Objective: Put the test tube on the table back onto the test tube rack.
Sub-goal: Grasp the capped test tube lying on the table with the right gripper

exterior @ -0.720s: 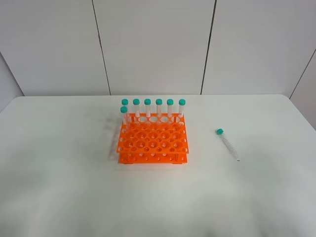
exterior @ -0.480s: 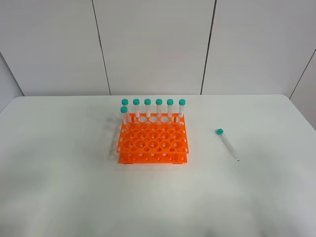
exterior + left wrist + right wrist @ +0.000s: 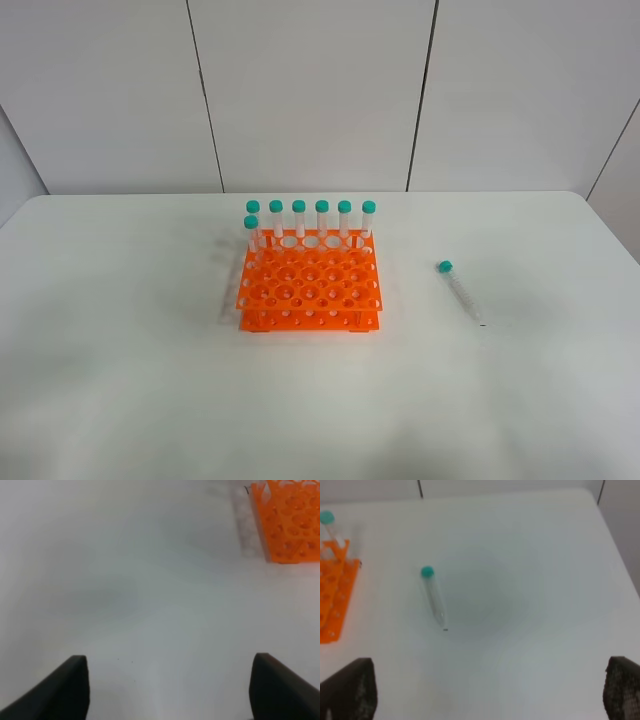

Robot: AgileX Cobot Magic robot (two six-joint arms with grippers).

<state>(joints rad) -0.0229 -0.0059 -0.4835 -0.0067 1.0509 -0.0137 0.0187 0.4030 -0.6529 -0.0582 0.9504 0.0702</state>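
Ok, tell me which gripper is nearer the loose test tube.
Right. The right gripper faces the test tube directly; the left gripper is on the far side of the test tube rack.

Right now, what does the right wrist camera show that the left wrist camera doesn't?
Only the right wrist view shows the loose test tube lying on its side on the table, apart from the test tube rack. It also shows one capped tube standing in that rack and the open, empty right gripper. Only the left wrist view shows the left gripper, also open and empty. Both show a part of the orange rack and the bare white table.
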